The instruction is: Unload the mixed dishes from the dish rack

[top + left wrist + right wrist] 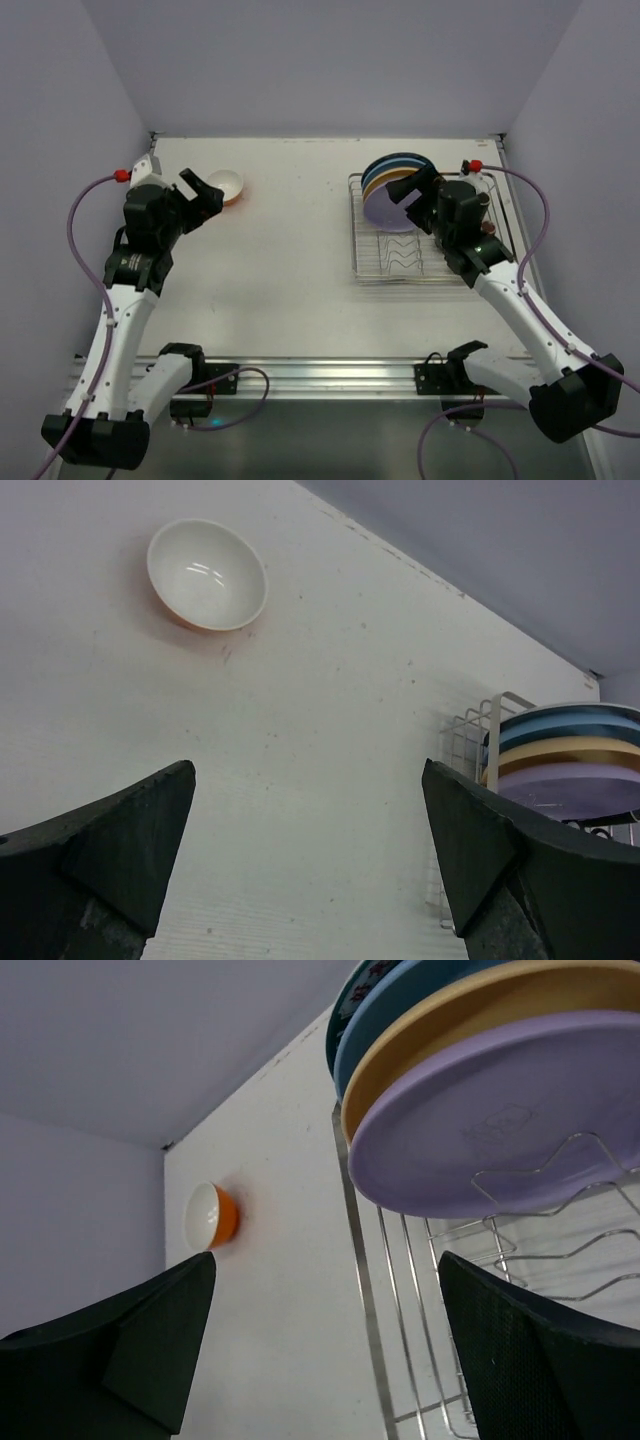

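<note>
The silver wire dish rack (pixel 372 262) stands at the right, and its rim shows in the right wrist view (pixel 360 1290). Plates stand on edge at its far left: lilac (pixel 383 210) in front, then yellow (pixel 450 1015), blue (pixel 372 1022) and a dark-rimmed one behind. The orange bowl (pixel 228 187), white inside, sits on the table at the far left, outside the rack. My left gripper (pixel 203 192) is open and empty, just left of the bowl (pixel 207 573). My right gripper (pixel 412 186) is open and empty, above the rack close to the lilac plate (pixel 500 1120).
The white table (pixel 290 250) has grey walls on three sides. Small mugs (pixel 485 202) show only partly behind my right arm at the rack's right side. The rack's near left part holds only bare zigzag dividers (pixel 400 250).
</note>
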Action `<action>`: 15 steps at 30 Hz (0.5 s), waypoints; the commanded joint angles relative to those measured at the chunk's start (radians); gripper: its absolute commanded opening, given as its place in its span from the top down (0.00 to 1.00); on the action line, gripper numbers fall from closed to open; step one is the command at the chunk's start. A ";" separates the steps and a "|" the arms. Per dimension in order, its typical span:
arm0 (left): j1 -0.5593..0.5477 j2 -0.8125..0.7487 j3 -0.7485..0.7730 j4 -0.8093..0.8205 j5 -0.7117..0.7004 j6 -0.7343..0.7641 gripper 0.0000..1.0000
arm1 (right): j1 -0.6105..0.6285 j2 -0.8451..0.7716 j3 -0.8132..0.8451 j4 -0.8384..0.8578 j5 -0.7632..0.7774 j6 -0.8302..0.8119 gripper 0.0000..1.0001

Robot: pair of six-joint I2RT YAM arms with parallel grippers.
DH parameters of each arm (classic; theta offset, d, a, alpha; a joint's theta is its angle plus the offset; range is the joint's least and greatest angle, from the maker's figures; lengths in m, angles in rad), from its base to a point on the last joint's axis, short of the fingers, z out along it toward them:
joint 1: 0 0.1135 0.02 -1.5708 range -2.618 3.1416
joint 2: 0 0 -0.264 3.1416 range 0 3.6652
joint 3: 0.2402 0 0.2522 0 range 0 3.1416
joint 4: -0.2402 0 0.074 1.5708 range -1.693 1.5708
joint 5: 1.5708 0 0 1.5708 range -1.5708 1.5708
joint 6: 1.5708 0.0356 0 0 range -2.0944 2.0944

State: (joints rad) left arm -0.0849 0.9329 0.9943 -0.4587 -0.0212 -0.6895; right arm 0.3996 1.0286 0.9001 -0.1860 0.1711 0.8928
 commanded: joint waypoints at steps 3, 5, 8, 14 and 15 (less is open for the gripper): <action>0.007 -0.118 -0.063 -0.107 0.003 0.223 0.00 | -0.015 0.103 0.157 -0.188 0.276 0.455 0.21; 0.007 -0.150 -0.091 -0.107 -0.015 0.275 0.00 | -0.030 0.145 0.200 -0.217 0.288 0.538 0.24; 0.010 -0.181 -0.166 -0.074 -0.137 0.272 0.00 | -0.038 0.186 0.237 -0.245 0.292 0.595 0.26; 0.016 -0.244 -0.161 -0.089 -0.174 0.266 0.00 | -0.039 0.211 0.230 -0.297 0.307 0.750 0.34; 0.016 -0.250 -0.164 -0.089 -0.169 0.268 0.00 | -0.041 0.221 0.230 -0.297 0.312 0.765 0.35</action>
State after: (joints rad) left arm -0.0780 0.7250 0.8314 -0.5720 -0.1467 -0.4583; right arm 0.3634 1.2423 1.1015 -0.4496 0.4076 1.5257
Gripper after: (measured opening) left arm 0.997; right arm 0.655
